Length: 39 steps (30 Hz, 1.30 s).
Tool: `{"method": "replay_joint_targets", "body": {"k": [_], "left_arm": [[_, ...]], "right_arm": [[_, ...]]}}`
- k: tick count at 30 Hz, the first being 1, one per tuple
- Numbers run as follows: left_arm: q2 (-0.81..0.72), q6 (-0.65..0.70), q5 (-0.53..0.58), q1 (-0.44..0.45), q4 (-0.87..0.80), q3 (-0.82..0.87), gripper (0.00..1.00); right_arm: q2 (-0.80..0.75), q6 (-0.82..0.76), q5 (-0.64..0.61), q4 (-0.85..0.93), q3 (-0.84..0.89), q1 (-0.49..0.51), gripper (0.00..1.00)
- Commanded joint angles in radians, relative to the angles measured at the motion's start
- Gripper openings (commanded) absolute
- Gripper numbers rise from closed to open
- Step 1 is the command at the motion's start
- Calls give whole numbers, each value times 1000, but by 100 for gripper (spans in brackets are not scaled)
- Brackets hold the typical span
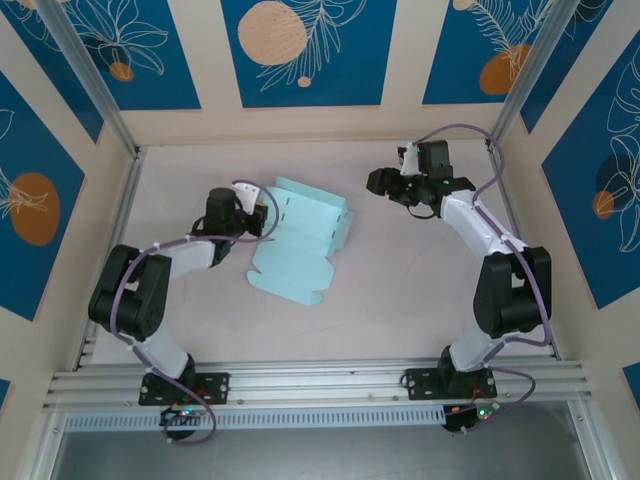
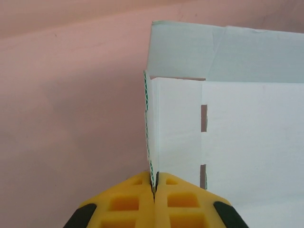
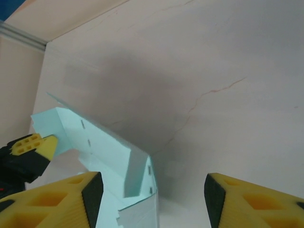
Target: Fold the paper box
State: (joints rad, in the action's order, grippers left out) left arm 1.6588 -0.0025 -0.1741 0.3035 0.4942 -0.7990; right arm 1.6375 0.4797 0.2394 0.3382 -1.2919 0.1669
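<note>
While my left gripper is pinched tight on the left side wall of the paper box, my right gripper hangs partly open w/ nothing in it, off to the box's right and not touching it.

Box sits on the table, a bit left of centre, between my two arms. It's only partly folded. The far half has walls standing up, and the near half is a flat flap w/ scalloped tabs lying on the table, pointing toward my bases.

Left wrist cam: my yellow pads are pressed together, and a thin upright edge of the pale blue wall is caught between them. Green marks run down that edge. Two small slots are cut in the wall just right of the grip, and another wall stands behind it.

Right wrist cam: my fingers are spread partway apart. The box's raised wall, w/ slots, is below and to the left. My left gripper's yellow pad touches the box's far corner there.
</note>
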Motion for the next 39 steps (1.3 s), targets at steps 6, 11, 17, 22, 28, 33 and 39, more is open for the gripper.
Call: {"method": "replay_joint_targets", "body": {"k": [6, 11, 17, 22, 28, 33, 39], "left_arm": [[-47, -31, 93, 62, 429, 135, 0], [-41, -35, 108, 69, 440, 134, 0], [-22, -30, 141, 78, 461, 142, 0], [12, -29, 131, 87, 512, 151, 0], [24, 1, 101, 95, 508, 144, 0], [21, 7, 97, 96, 502, 135, 0], [19, 9, 96, 96, 500, 132, 0]], "right_arm": [[191, 2, 74, 224, -232, 36, 68], [310, -6, 45, 331, -368, 38, 68], [318, -12, 64, 312, -357, 56, 61], [278, -44, -28, 364, -385, 91, 57], [151, -166, -88, 365, -390, 119, 51], [101, -313, -187, 315, -336, 168, 46], [141, -357, -267, 311, -354, 196, 47]]}}
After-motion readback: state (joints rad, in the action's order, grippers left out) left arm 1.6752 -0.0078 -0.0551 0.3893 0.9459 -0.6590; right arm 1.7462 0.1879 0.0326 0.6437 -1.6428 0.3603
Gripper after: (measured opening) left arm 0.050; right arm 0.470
